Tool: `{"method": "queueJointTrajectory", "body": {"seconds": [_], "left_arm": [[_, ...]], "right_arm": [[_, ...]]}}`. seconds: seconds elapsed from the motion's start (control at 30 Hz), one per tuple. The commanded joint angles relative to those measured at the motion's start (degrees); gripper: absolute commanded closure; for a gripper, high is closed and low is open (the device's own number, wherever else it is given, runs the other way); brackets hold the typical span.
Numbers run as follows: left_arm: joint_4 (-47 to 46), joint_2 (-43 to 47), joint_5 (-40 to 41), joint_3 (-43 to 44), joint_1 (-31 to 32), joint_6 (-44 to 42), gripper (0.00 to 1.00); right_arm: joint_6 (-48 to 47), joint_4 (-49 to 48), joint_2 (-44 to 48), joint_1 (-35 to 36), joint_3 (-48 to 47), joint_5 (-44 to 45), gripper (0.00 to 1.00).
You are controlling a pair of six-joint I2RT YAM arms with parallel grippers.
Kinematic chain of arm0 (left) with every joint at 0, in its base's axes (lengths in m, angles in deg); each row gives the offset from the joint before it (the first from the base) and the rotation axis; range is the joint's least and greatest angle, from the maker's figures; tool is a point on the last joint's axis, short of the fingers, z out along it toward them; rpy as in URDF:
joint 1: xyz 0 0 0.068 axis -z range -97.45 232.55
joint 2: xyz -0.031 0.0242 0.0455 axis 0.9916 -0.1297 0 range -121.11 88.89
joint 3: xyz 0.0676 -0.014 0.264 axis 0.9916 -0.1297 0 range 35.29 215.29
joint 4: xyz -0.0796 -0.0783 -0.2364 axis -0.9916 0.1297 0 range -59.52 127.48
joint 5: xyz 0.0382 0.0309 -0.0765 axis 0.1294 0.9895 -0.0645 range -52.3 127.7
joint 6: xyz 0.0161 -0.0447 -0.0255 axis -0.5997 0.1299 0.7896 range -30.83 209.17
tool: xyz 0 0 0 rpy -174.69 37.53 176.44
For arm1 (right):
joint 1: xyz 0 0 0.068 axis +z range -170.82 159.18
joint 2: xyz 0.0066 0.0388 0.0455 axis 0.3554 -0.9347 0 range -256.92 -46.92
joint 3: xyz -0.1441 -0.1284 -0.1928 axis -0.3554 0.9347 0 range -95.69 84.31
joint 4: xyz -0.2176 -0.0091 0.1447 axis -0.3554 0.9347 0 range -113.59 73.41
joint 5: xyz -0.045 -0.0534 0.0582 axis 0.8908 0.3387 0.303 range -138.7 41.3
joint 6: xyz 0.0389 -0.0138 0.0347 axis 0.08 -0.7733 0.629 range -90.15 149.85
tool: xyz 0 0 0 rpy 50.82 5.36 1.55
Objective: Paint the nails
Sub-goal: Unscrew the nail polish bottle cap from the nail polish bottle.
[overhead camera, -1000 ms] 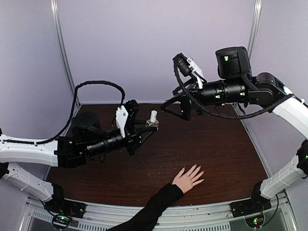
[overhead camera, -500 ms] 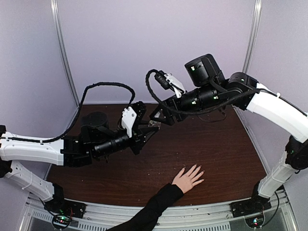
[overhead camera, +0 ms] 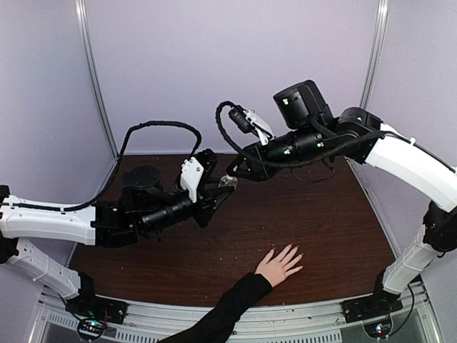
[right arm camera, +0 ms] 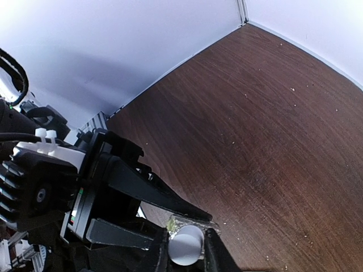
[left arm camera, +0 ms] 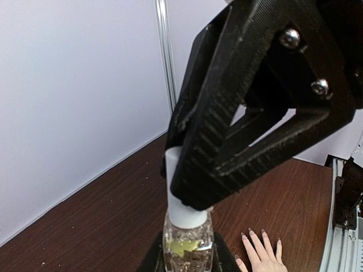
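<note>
Two grippers are meeting on one small glass polish bottle. I am seeing the left gripper clamping the bottle's body upright between its fingers. The right gripper is closing its fingers on the white cap, one finger pressing each side. The nails are lying well apart from both sets of fingers, lower and nearer the arm bases. They are tipping a human hand that is resting flat, fingers spread, on the dark wooden table.

Seemingly glass bottle, matt wood-grain table
</note>
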Motion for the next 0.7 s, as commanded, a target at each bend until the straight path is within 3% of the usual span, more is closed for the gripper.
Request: {"method": "queueJointTrajectory", "body": {"seconds": [0.0, 0.3, 0.67], "left_arm": [[-2.3, -0.11, 1.01, 2.01, 0.03, 0.17, 1.0], [-5.15, 2.2, -6.1, -0.12, -0.07, 2.6, 1.0], [-12.73, 2.42, -26.37, -1.55, -1.3, 6.12, 1.0]], "right_arm": [[-0.43, -0.76, 0.15, -0.3, -1.14, -1.01, 0.83], [-6.91, -2.32, 1.6, -0.3, -0.36, -7.0, 0.94], [-14.4, -3.79, 4.28, -0.35, 0.65, -14.24, 1.0]]}}
